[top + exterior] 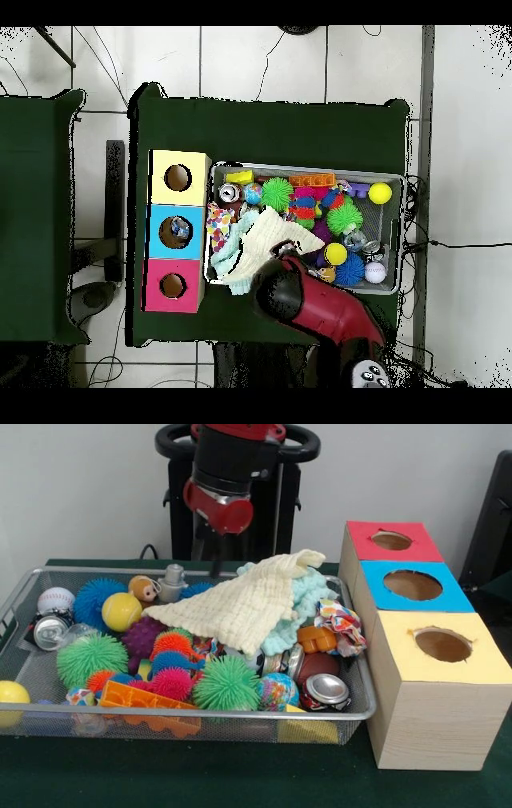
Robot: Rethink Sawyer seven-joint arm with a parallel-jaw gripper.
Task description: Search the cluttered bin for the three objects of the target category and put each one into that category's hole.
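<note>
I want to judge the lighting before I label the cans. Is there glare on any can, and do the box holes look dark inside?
Front view: the can at the bin's near right corner has a bright shine on its silver top, and so does the can at the left. The red, blue and yellow holes are shaded brown, not black. Overhead view: the holes look darker.
</note>
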